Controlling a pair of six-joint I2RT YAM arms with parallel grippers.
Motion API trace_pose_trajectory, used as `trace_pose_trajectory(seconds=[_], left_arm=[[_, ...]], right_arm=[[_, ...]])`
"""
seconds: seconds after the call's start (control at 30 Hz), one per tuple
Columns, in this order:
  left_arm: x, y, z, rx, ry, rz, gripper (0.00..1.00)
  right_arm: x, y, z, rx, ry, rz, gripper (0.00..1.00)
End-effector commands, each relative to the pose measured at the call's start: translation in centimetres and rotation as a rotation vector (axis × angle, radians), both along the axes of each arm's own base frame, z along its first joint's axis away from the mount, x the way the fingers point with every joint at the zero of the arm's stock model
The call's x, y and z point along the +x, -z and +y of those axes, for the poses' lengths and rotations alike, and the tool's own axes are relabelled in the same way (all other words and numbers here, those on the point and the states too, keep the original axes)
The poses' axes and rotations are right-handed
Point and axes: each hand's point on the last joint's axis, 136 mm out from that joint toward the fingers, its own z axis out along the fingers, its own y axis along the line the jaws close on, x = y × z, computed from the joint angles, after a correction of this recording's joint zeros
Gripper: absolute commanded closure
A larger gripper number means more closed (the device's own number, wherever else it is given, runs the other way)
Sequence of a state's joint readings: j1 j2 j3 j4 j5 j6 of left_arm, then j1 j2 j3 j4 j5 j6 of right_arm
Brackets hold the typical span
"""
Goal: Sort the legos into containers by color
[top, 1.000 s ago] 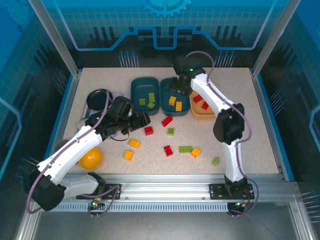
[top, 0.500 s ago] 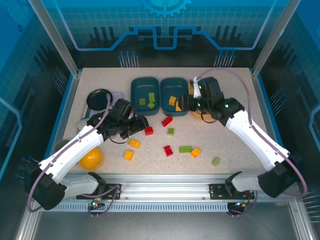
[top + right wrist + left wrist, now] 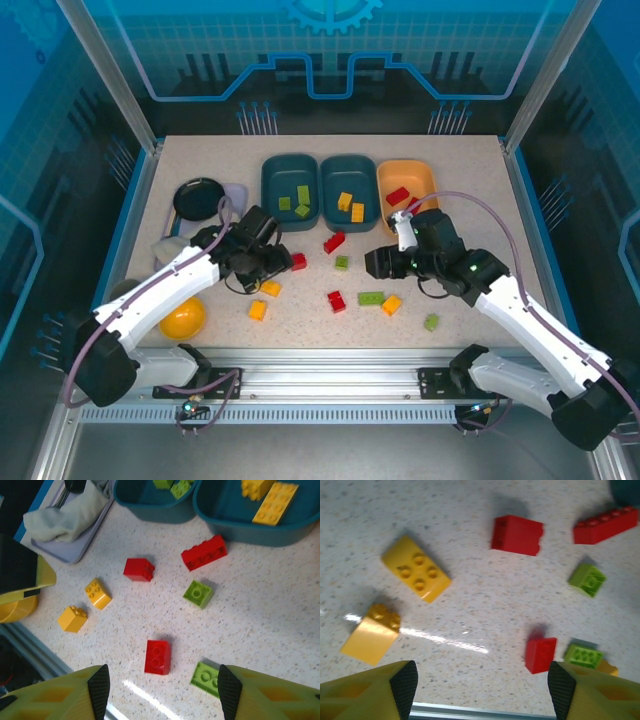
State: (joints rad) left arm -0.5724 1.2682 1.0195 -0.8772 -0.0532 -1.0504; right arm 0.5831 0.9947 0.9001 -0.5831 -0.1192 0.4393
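Legos [image 3: 391,304] first: nine lie loose across the middle of the table [image 3: 470,185], reds, greens and yellows, all apart but for a green and a yellow side by side. The rest are in the trays lined up along the far edge. Three greens sit in the left teal tray [image 3: 272,185], two yellows in the middle teal tray [image 3: 335,175], and two reds in the orange tray [image 3: 420,180].

The left gripper [image 3: 280,263] hangs low, left of centre, jaws wide apart with nothing between them. A square red brick [image 3: 297,261] sits just beside its tip, and its wrist view looks down on a yellow brick [image 3: 416,575].

The right gripper [image 3: 372,263] hovers right of centre, jaws spread and empty too. Just ahead of its fingers in the wrist view lie a small red brick [image 3: 157,656] and a green brick [image 3: 207,677], toward the near edge.
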Motion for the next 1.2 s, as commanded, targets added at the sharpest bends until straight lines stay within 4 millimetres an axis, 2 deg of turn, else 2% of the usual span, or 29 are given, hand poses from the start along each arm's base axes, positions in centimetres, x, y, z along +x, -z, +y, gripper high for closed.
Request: trace_pose_trajectory(seconds=[0.0,0.13,0.27,0.4,0.53,0.73,1.0,1.17], left_arm=[[-1.6,2.3,2.6,0.057,-0.177,0.130,0.28],[-0.4,3.4,2.7,-0.017,-0.294,0.165,0.28],[0.5,4.0,2.3,-0.028,-0.323,0.180,0.28],[0.0,5.8,2.6,-0.032,-0.402,0.249,0.28],[1.4,7.8,3.1,-0.098,-0.506,0.265,0.28],[3.0,9.7,2.8,-0.087,-0.510,0.316,0.32],[2.4,11.6,2.8,-0.067,-0.534,0.373,0.42],[3.0,12.4,2.3,-0.084,-0.522,0.362,0.56]], right_arm=[[-1.0,0.5,1.8,0.038,-0.104,0.027,0.38],[-1.1,0.6,2.8,0.059,-0.155,0.032,0.38],[-1.2,0.5,3.4,0.073,-0.194,0.024,0.37],[-1.1,0.7,3.7,0.077,-0.196,0.035,0.37],[-0.7,0.6,4.0,0.091,-0.193,0.038,0.37],[-0.6,0.9,4.2,0.088,-0.193,0.054,0.37],[-0.5,1.2,4.0,0.083,-0.175,0.059,0.37],[-0.4,1.4,3.9,0.080,-0.161,0.064,0.37]])
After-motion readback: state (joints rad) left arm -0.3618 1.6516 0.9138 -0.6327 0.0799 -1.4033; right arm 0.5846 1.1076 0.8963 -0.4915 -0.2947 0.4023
